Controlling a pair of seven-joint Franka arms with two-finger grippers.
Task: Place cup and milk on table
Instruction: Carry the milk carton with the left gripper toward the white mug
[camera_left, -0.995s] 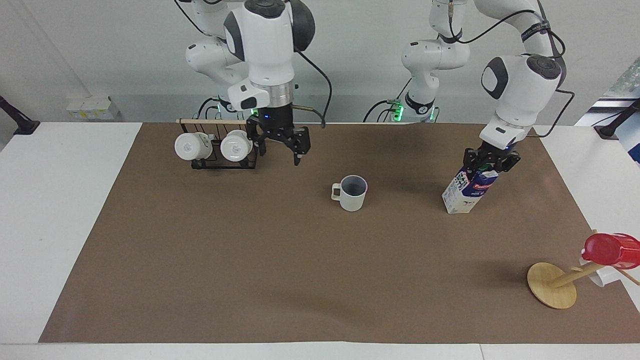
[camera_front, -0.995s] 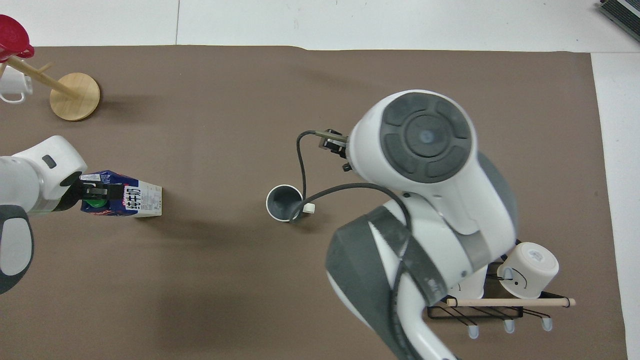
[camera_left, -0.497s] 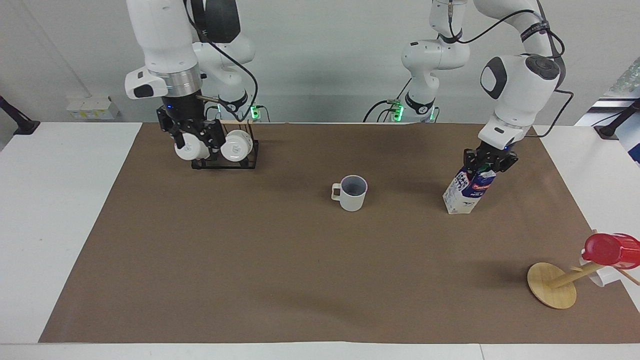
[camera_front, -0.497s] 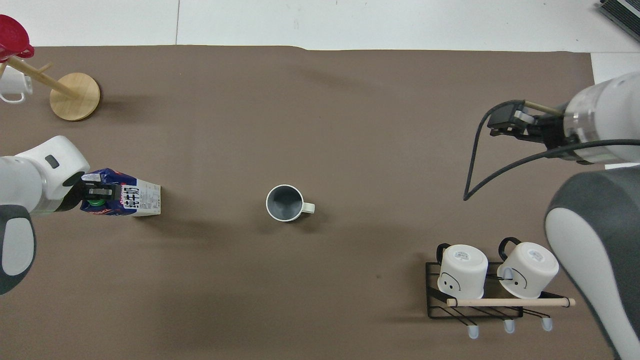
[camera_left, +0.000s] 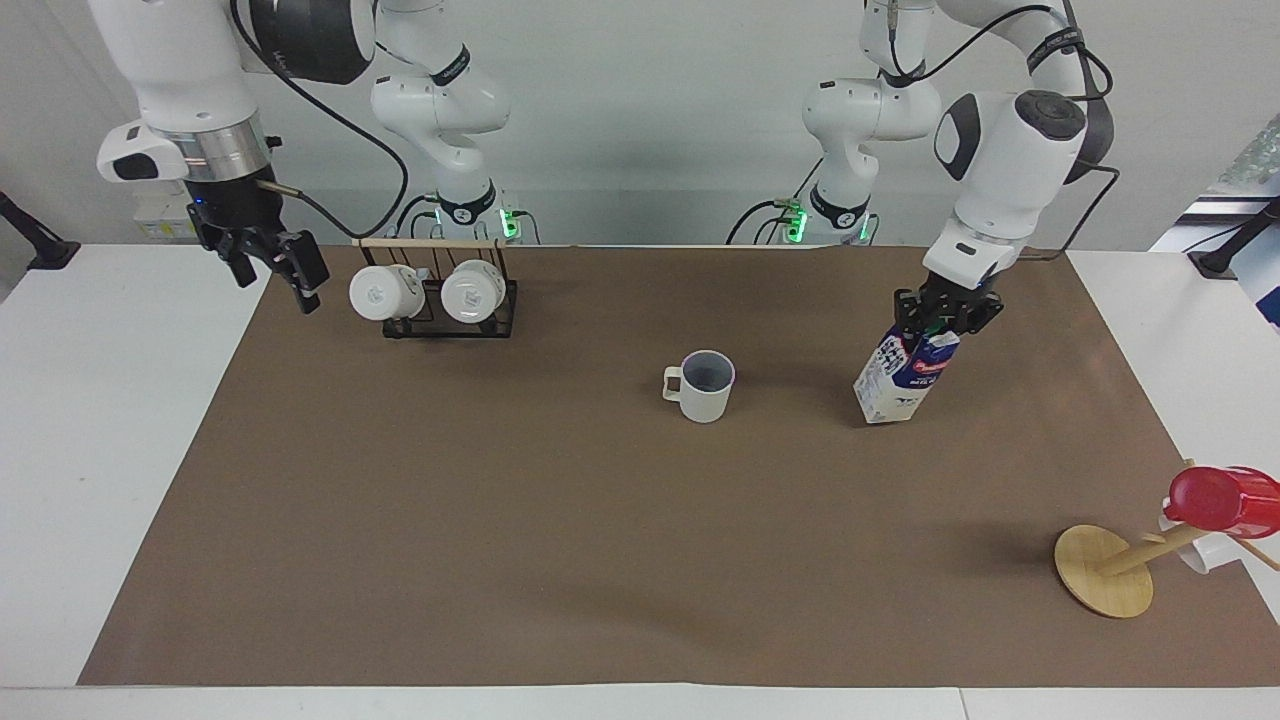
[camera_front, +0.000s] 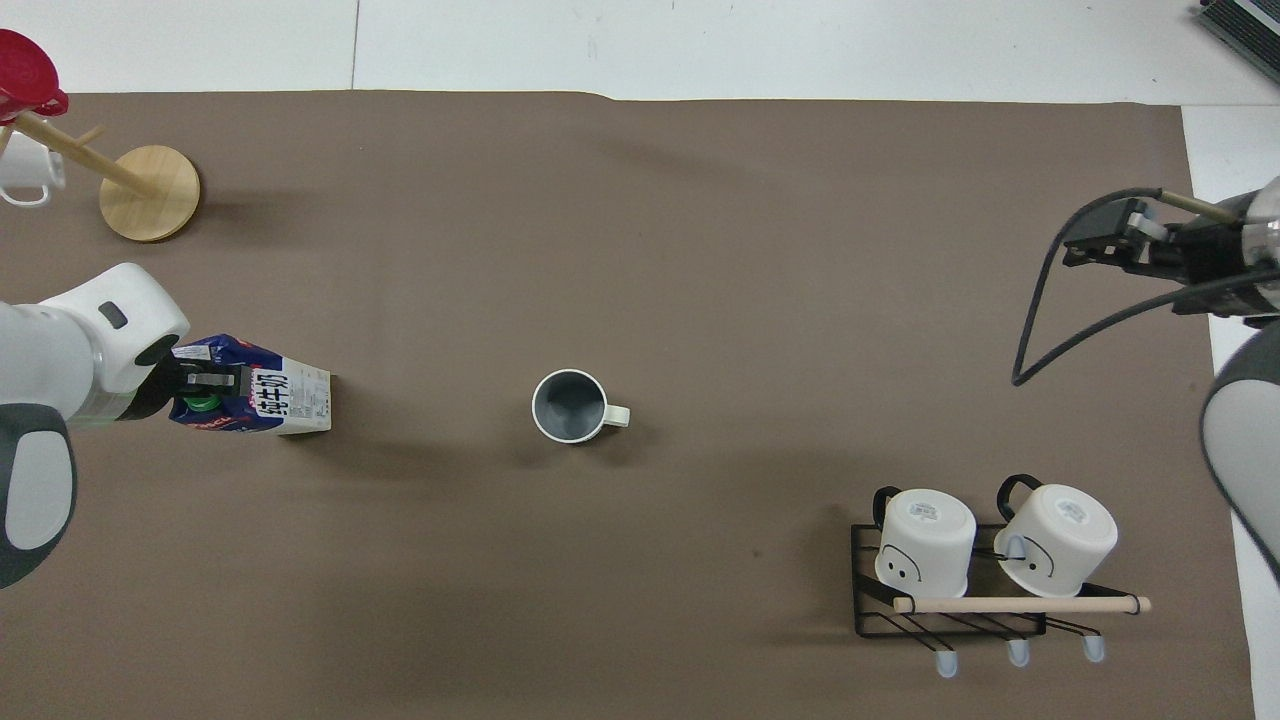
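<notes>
Left end effector (camera_left: 940, 315) clamped on milk (camera_left: 897, 375) top, carton tilted.
Facing: cup (camera_left: 704, 386) upright mid-counter (camera_left: 140, 420); right end effector (camera_left: 275, 270) spread, empty, over counter's edge. Overhead: milk (camera_front: 262, 400) toward left arm's end, well apart from cup (camera_front: 570, 405).

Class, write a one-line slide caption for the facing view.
Left gripper tilts the blue-and-white milk carton beside the cream mug; right gripper waits open.

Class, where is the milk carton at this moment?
The milk carton hangs tilted in the left tool, which is shut on its top, over the brown paper beside the cup, toward the left arm's end.
</notes>
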